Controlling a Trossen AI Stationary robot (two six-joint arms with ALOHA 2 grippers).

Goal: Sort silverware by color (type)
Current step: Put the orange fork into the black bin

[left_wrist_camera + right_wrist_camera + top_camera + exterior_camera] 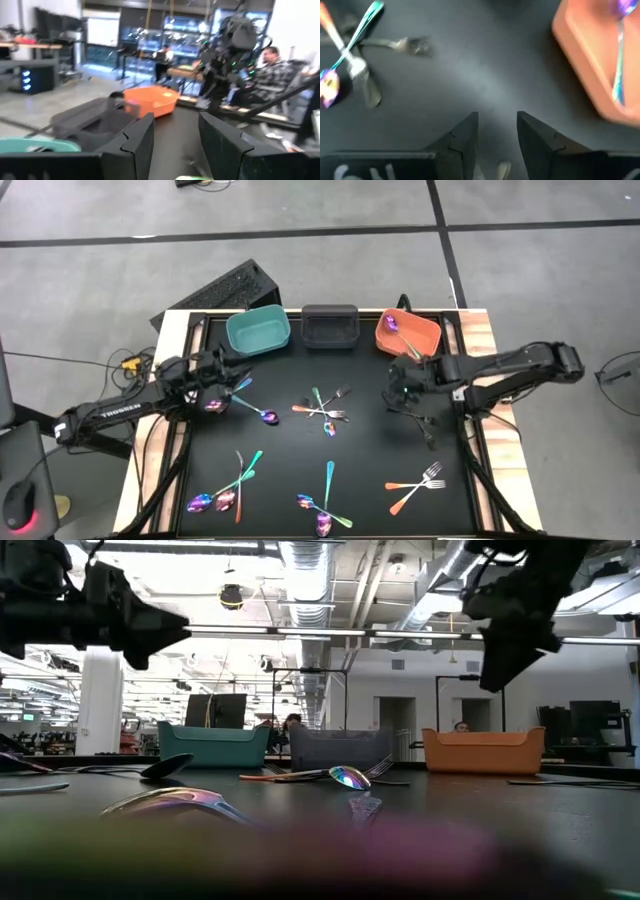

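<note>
Forks and spoons lie flat on the black table top: a crossed pile mid-table (325, 412), an iridescent spoon (264, 416) near my left gripper, piles at the near left (228, 492) and near middle (325, 505), and orange-handled forks (415, 478) at the near right. One iridescent piece (618, 60) lies inside the orange bin (412, 337). My left gripper (225, 388) (176, 122) hovers open near the teal bin (258, 331), holding nothing. My right gripper (398, 392) (497, 117) hangs open over dark silverware beside the orange bin, fingers pointing down, with the mid-table pile (350, 65) farther off.
Three bins stand in a row along the far edge: teal, dark grey (330, 326) and orange. A wooden frame (480, 340) borders the black top. Bare black surface lies between the piles. People sit in the room beyond the table (265, 75).
</note>
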